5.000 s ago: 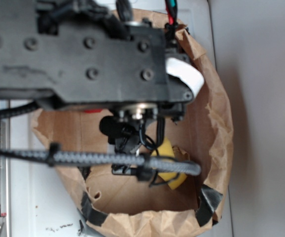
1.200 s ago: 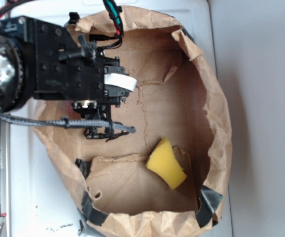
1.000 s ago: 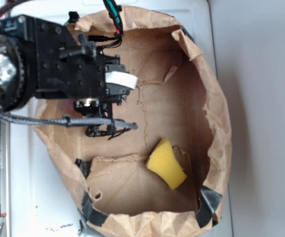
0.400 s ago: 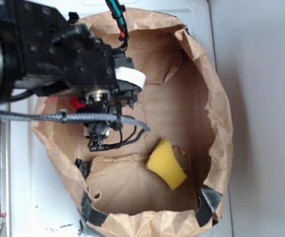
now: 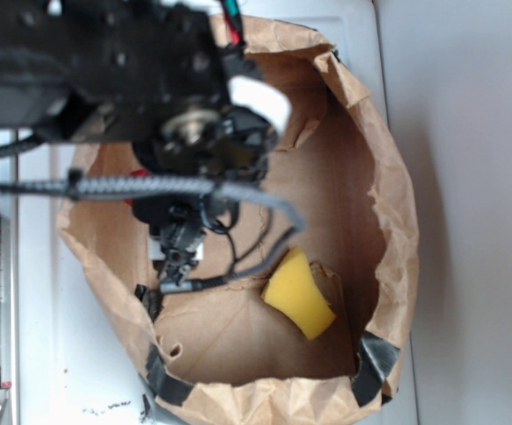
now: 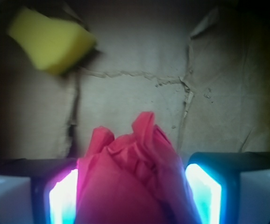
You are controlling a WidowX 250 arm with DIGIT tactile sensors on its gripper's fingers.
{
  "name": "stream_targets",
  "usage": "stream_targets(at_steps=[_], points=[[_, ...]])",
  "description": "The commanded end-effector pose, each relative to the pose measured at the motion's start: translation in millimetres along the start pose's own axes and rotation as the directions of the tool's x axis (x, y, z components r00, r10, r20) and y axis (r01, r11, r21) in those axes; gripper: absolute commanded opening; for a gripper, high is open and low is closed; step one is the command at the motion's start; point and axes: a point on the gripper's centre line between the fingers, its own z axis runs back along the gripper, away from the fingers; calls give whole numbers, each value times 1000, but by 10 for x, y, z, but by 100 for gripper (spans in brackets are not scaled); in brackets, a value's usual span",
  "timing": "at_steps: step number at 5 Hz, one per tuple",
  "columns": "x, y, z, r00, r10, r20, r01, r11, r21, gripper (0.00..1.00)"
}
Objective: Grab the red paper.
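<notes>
In the wrist view a yellow sponge is seen at upper left on the brown paper bag floor. The red paper is clamped between the two lit fingers of the pincer, raised above the bag's floor.

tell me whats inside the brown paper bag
A yellow sponge lies on the bag floor. The gripper holds the red paper between its fingers. The arm hides the bag's upper left.
</notes>
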Motion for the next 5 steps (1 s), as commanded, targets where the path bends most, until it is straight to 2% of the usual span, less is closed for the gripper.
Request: stream_targets(at_steps=[1,3,4,5], points=[[218,-204,475,991,12,130,-15,1000,21,0],[328,-445,645,984,15,175,-15,1000,-2,0],[367,-436,696,985,27,169,-24,1000,-18,0],[343,-448,677,980,13,196,-14,1000,0,0]])
